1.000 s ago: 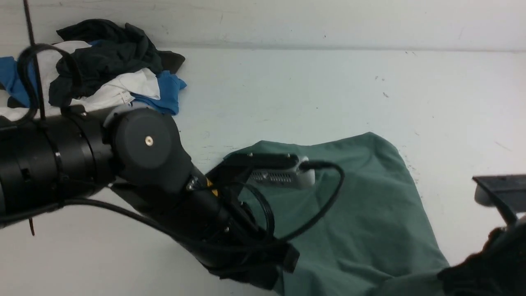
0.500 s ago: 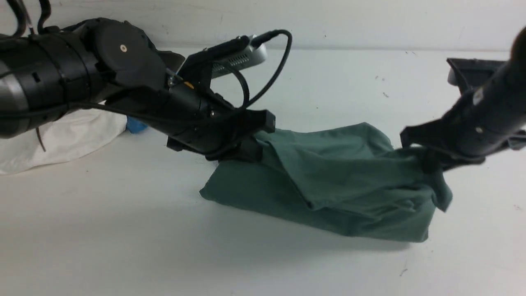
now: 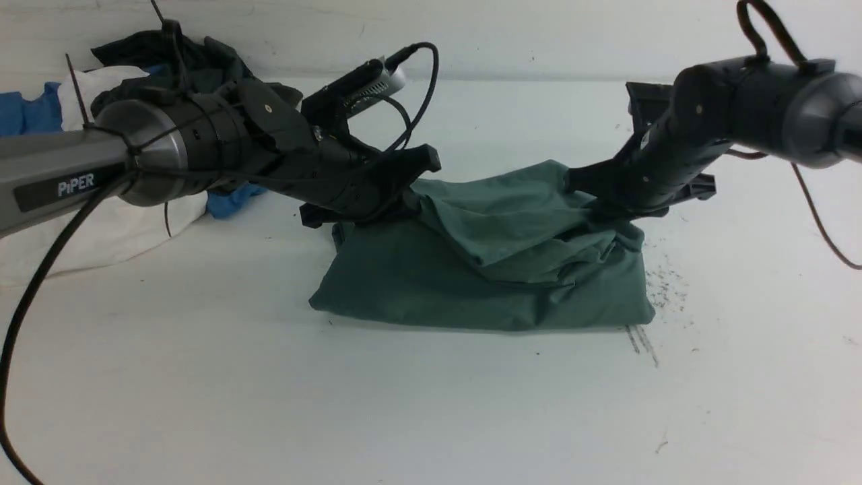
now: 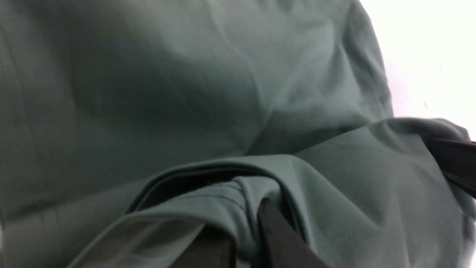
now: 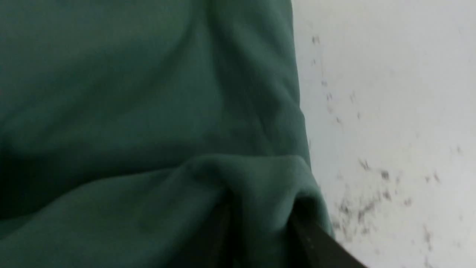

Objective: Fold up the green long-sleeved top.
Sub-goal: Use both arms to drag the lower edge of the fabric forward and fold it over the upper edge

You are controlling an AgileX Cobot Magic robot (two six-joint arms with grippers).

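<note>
The green long-sleeved top [image 3: 485, 283] lies in the middle of the white table, doubled over, its upper layer rumpled along the far edge. My left gripper [image 3: 397, 199] sits at the top's far left corner. In the left wrist view a fold of the top [image 4: 186, 93] is pinched in the narrow gap of the left gripper [image 4: 245, 223]. My right gripper [image 3: 603, 205] is at the far right corner. In the right wrist view its fingers [image 5: 319, 242] stand apart around a bunch of the top [image 5: 130, 93], with a dark gap beside the cloth.
A pile of other clothes sits at the back left: a dark garment [image 3: 175, 54], a blue one [image 3: 236, 199] and white cloth [image 3: 101, 236]. Dark scuff marks [image 3: 663, 283] speckle the table right of the top. A wall runs along the table's far edge.
Both arms have carried the top's near edge up and over to the far side, doubling the garment. The right jaws have parted.
</note>
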